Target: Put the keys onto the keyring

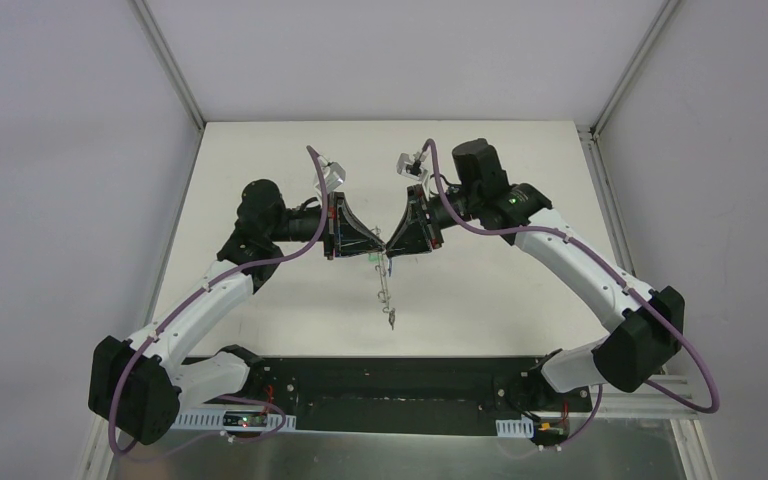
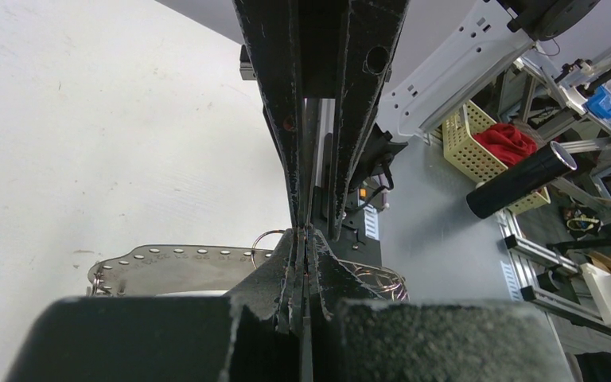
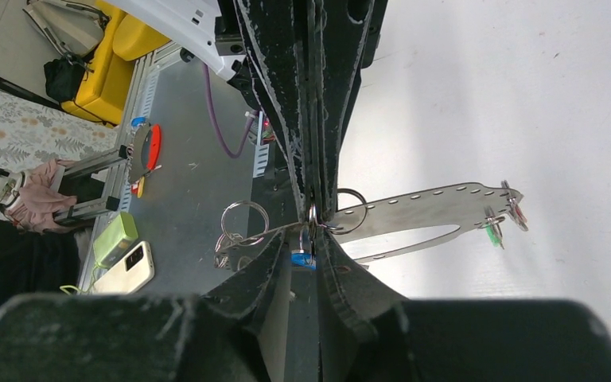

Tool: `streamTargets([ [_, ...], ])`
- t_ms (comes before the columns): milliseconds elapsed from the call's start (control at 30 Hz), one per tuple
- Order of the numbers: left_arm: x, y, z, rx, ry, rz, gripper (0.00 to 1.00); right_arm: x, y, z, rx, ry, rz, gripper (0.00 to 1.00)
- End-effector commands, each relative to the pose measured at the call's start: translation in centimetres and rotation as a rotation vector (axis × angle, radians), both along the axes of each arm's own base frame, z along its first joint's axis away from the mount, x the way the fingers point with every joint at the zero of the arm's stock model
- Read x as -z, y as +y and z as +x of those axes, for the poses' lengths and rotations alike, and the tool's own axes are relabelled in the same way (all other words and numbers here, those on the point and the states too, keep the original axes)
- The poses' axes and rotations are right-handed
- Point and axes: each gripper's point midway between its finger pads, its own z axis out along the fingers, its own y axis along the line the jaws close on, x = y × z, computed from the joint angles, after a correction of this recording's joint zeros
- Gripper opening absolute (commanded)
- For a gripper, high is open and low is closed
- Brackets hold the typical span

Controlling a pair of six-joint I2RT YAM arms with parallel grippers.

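Observation:
Both grippers meet tip to tip above the middle of the white table. My left gripper (image 1: pixel 380 246) (image 2: pixel 306 239) is shut on the keyring (image 2: pixel 167 261), a flat grey metal band with a row of holes. The keyring (image 1: pixel 388 300) sticks out on both sides of the tips. My right gripper (image 1: pixel 394 246) (image 3: pixel 306 255) is shut on a key with a blue tag (image 3: pixel 302 259), right at the keyring (image 3: pixel 430 205). Keys with green (image 3: pixel 492 232) and red (image 3: pixel 517 213) tags dangle at the band's far end. Small split rings (image 3: pixel 243 221) hang beside the fingers.
The black base rail (image 1: pixel 390 385) runs along the table's near edge. Off the table lie a yellow basket with red cloth (image 2: pixel 493 151), a black cylinder (image 2: pixel 521 179), a phone (image 3: pixel 123 267) and a green box (image 3: pixel 115 235).

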Motion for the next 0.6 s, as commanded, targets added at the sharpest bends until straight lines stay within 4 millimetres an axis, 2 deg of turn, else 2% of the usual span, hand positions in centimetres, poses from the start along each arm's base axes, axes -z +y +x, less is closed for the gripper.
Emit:
streamTargets([
  [0,-1.55,0.07,0.46,-0.022,-0.076,-0.043,0.00,-1.89,0.64,-0.05,-0.025,-0.046,0.046,0.17],
  [200,-1.48,0.03,0.87,-0.041,-0.074,-0.043,0.00,-1.65,0.86,-0.23,-0.033,-0.035,0.042,0.08],
  [433,-1.12,0.07,1.14,-0.055,-0.072,-0.039,0.00,-1.74,0.94,-0.37,-0.037,-0.030,0.044,0.06],
  [567,-0.66,0.16,1.29,-0.061,-0.076,-0.026,0.00,-1.94,0.86,-0.42,-0.038,-0.034,0.047,0.00],
])
